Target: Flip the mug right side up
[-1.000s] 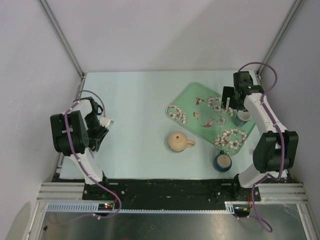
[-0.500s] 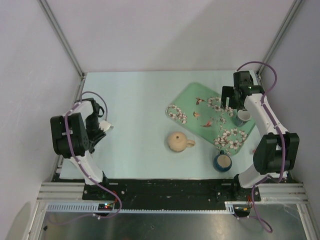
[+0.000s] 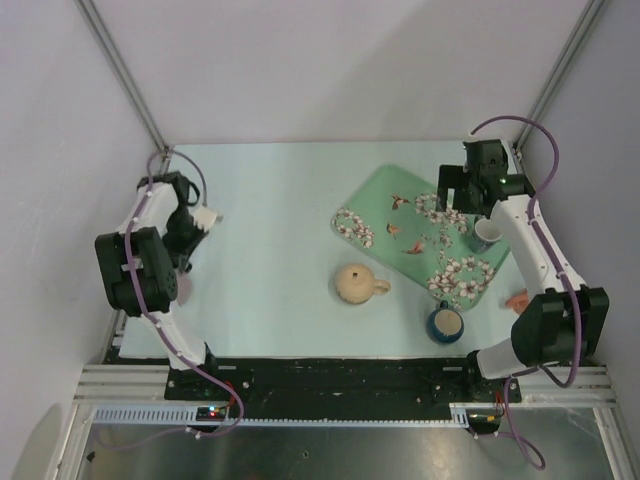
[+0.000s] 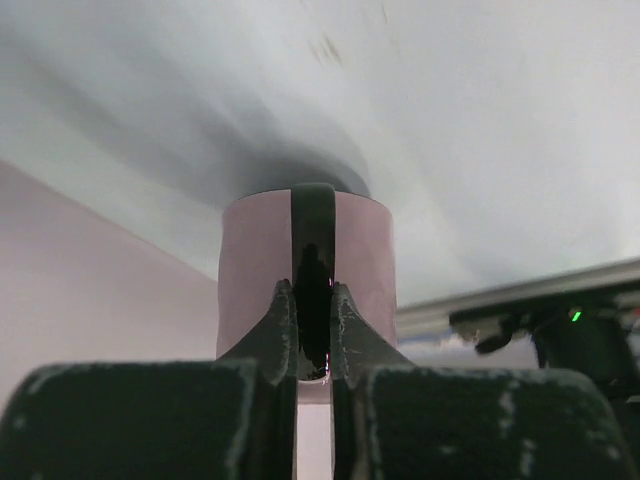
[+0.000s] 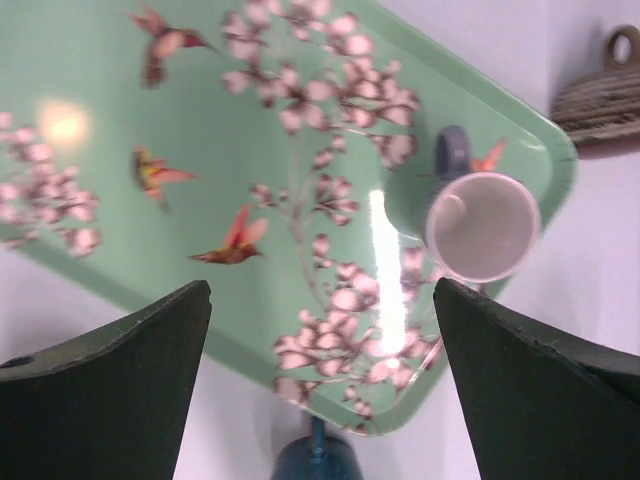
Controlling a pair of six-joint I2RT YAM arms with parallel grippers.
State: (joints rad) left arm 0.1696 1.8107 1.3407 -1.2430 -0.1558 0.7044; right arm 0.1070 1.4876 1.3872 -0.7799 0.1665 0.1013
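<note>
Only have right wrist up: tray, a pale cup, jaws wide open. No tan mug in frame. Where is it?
Observer: Top view shows the tan mug on the bare table, just off the near-left edge of the tray, base up.
Operator: Handle direction?
Observer: It points right, toward the dark blue mug.
Operator: Left arm free?
Observer: No. Left wrist view shows the left jaws shut on the dark handle of the mauve mug.
</note>
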